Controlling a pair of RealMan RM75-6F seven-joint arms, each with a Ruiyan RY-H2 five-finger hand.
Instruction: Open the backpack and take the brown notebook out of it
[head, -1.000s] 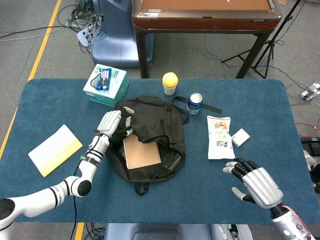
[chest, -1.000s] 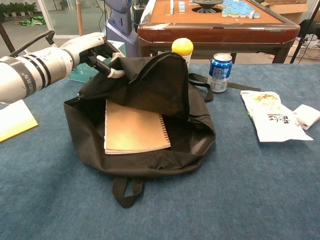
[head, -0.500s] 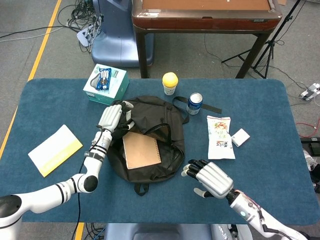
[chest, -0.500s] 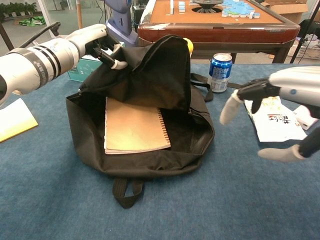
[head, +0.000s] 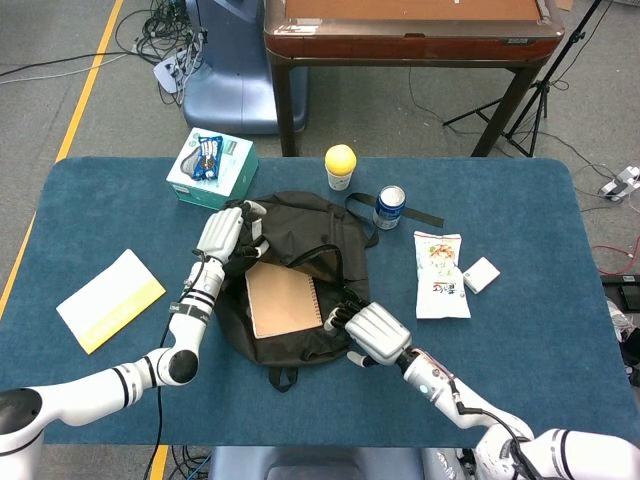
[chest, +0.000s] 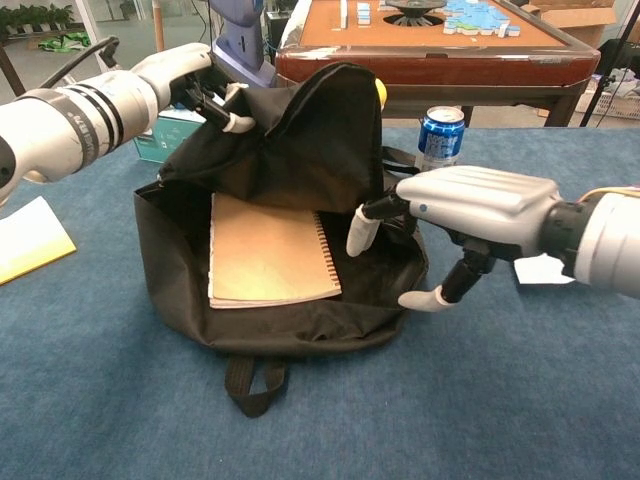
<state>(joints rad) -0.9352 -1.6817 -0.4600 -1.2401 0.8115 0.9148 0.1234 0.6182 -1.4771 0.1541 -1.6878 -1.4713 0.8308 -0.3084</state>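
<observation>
One black backpack (head: 300, 275) at frame centre, one brown notebook (head: 283, 300) inside; left hand (head: 222, 238) grips its flap, right hand (head: 372, 332) beside it, fingers apart

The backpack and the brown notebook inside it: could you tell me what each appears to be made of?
Backpack: seemingly thin matte black woven fabric, since it folds and drapes limply where the left robot hand lifts the flap. Brown notebook: plain matte kraft-like card cover, with a spiral binding along one edge.

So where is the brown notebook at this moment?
The brown notebook lies inside the open backpack, near the middle of the table in the head view. The left hand holds the flap up, and the right hand is just beside the notebook.
</observation>
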